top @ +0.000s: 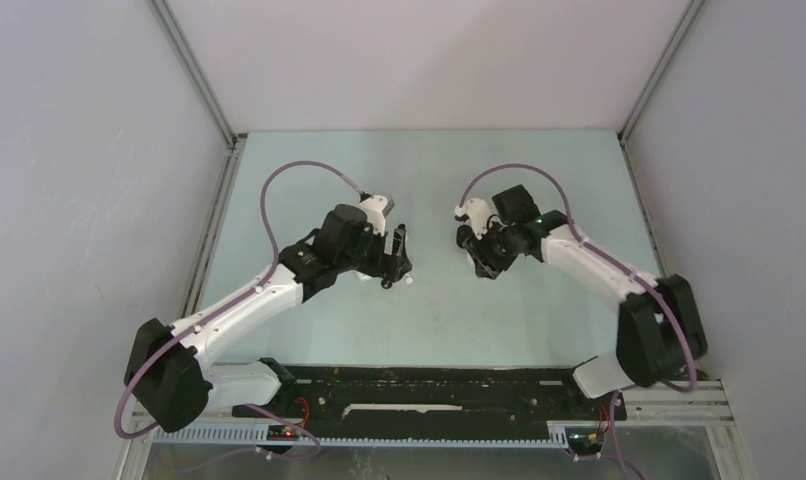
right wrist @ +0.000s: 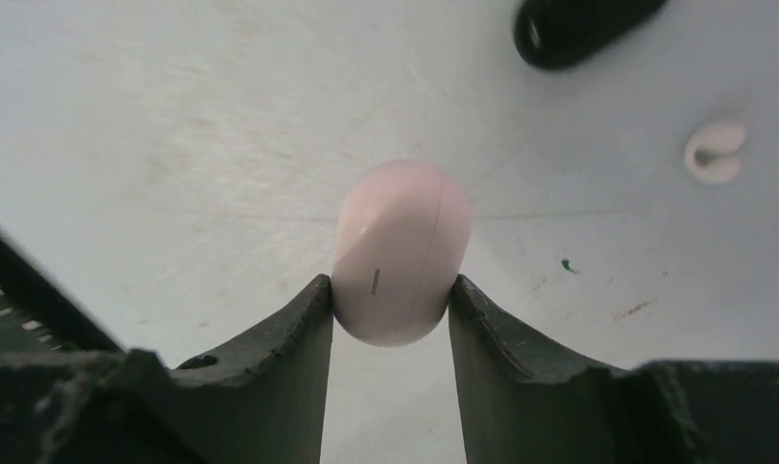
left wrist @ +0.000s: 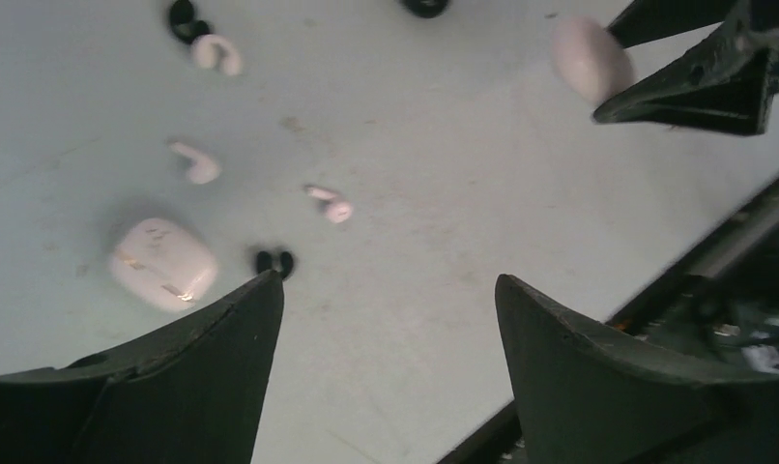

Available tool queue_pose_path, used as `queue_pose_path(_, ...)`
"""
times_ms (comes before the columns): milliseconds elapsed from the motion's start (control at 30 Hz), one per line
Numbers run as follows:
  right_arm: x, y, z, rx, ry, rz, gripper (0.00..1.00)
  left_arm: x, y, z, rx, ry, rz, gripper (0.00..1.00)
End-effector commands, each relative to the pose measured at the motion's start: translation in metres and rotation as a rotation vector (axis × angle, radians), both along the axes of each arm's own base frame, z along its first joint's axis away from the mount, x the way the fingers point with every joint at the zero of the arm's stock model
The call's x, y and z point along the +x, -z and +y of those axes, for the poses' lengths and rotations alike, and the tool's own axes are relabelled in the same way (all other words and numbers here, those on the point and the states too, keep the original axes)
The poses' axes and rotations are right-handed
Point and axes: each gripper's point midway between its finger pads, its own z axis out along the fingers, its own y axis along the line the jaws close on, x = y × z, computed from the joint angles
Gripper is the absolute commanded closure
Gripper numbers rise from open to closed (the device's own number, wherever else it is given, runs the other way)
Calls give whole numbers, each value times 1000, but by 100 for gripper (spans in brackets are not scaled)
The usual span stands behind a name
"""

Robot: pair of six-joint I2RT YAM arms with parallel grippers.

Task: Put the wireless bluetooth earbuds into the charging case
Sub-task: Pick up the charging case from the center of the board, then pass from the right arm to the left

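My right gripper [right wrist: 390, 286] is shut on a closed white oval charging case [right wrist: 402, 249], held above the table. In the left wrist view that case [left wrist: 587, 58] shows at the top right between the right arm's fingers [left wrist: 700, 89]. My left gripper [left wrist: 388, 282] is open and empty above the table. Ahead of it lie white earbuds [left wrist: 330, 205], [left wrist: 197, 162], [left wrist: 217, 53], black earbuds [left wrist: 274, 261], [left wrist: 186, 19] and a second white case [left wrist: 163, 263]. In the top view the two grippers [top: 394, 262], [top: 482, 262] face each other mid-table and hide the small things.
A black case [right wrist: 579, 27] lies at the top of the right wrist view, with a white earbud [right wrist: 714, 152] near it. A black rail [top: 429, 390] runs along the table's near edge. Grey walls enclose the table on three sides.
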Motion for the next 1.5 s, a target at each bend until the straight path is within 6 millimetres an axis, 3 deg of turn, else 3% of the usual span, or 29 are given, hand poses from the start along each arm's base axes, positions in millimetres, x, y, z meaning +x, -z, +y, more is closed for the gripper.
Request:
queue_pose_path(0,-42,-62,38,230,-258,-90,68,-17,-64,-49,-360,76,53,14)
queue_pose_path(100,-72,-74,47,247,-407,-171,67,-38,-78,-72,-545,166,153,17)
queue_pose_path(167,-81,-75,49,220,-467,-234,66,-47,-81,-83,-625,204,221,21)
queue_pose_path(500,-93,-69,60,176,-565,-279,67,-79,-64,-94,-673,329,418,31)
queue_pose_path(867,-95,-75,65,191,-577,-303,67,-82,-34,-106,-612,320,535,44)
queue_pose_path(1467,-100,-75,68,213,-585,-281,67,-89,-28,-132,-628,404,627,52)
